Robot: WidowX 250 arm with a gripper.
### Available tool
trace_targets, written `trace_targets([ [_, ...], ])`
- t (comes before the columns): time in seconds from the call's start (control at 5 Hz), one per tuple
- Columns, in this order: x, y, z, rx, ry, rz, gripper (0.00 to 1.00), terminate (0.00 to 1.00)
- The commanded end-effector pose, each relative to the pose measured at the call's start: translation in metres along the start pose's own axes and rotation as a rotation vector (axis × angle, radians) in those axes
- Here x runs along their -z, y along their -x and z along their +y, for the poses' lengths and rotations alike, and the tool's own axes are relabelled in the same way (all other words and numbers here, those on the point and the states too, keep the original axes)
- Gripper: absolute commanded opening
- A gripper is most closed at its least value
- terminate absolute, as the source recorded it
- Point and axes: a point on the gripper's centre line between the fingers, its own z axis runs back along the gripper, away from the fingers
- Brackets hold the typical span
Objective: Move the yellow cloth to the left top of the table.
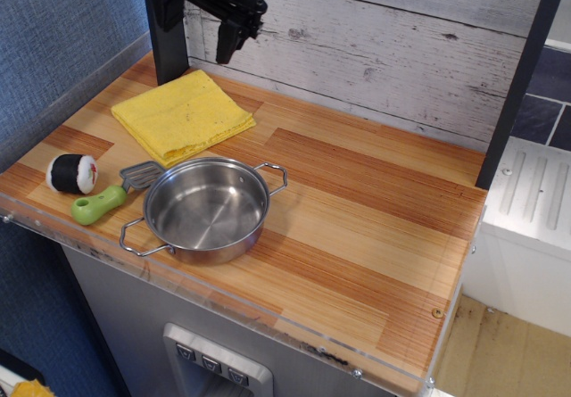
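A wood-plank counter (357, 227) in light and reddish-brown stripes, seen from above and in front, with a whitewashed plank wall behind it and blue fabric wall at the left. The yellow cloth (183, 116) lies flat and folded in the back left corner of the counter, one corner pointing toward the rear wall. Nothing touches it.

The black gripper (198, 13) hangs above the cloth, well clear of it, near the top edge of the picture. Its jaws are spread apart and hold nothing; one finger drops down at the left close to the wall, the other sits lower at the right.

Just in front of the cloth stands a steel pan (207, 210) with two wire handles, its rim close to the cloth's front edge. To the left of the pan lie a green-handled spatula (111, 196) and a toy sushi roll (71, 173).

Judging by where the cloth lies, the task looks done or very nearly so. The remaining risks are small: if the arm comes down again, a jaw could catch a fold and drag the layers open or pull the cloth away from its corner. A low sweep forward could also knock the pan, which sits close by.
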Motion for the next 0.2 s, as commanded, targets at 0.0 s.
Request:
trace_targets([
  [0.0, -0.0165, 0.0005, 0.0046, -0.015, -0.013, -0.045, 1.0, 1.0],
])
